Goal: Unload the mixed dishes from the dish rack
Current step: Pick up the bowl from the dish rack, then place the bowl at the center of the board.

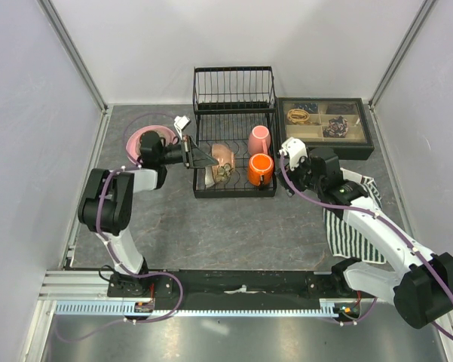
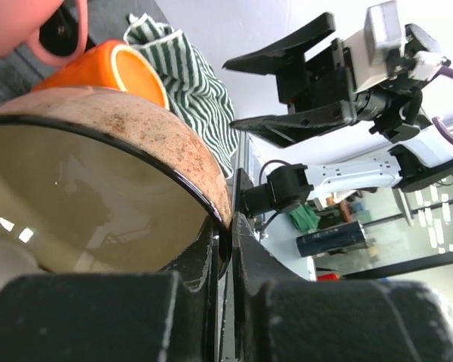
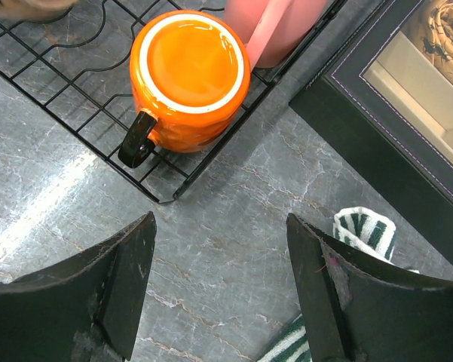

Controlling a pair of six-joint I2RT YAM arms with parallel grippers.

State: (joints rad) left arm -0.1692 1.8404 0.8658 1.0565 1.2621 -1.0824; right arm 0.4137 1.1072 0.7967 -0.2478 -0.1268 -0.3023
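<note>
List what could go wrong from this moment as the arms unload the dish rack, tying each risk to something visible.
1. The left gripper pinches only the rim of the brown bowl; the bowl may pivot or slip when lifted.
2. The orange mug sits close beside that bowl, so a swinging bowl could knock it.
3. The right gripper hangs open near a corner of the dish rack; if both reach in, the arms might clash.

Glossy orange mug, black wire dish rack (matt-coated metal).
</note>
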